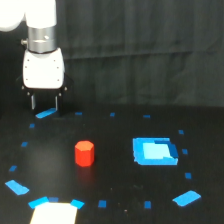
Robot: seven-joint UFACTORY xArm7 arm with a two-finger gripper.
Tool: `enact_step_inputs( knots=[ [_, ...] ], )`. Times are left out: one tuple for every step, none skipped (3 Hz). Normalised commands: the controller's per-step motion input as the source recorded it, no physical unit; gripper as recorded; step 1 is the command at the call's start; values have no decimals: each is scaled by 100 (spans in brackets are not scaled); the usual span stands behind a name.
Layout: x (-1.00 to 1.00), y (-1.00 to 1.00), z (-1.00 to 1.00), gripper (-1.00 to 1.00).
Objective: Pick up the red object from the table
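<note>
Faceted red object stands on flat black table.

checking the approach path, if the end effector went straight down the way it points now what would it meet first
The end effector points down at the table, likely meeting a blue tape strip first, though depth is unclear. The red object sits off that line.

I see the black table dotted with small blue tape marks. The red object stands upright near its middle, with a blue square patch to the exterior view's right, well apart. A white patch lies at the near edge.
</note>
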Motion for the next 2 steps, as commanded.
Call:
enact_step_inputs(
  knots=[
    [97, -100, -100, -56],
    [100, -100, -100, -32]
  ],
)
